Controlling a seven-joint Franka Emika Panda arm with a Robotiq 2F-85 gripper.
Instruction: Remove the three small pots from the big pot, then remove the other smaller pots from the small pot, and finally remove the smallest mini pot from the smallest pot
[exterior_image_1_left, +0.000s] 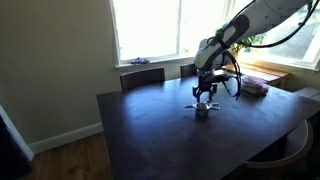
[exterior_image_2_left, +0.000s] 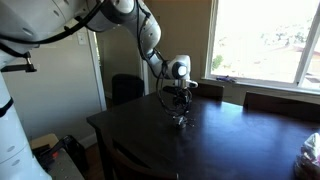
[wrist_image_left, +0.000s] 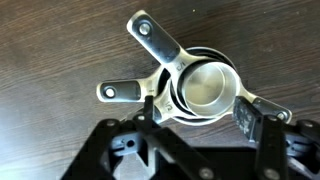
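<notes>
Small pots nest inside the big pot, below the open gripper; it isn't gripping them. Only the wrist view shows the nesting.

My dark brown wooden worktop stands in a bright room. Daylight pours through a wide white-framed window set in cream walls. Dark wooden chairs line its window side, and below, a brown wooden floor meets a white baseboard.
</notes>
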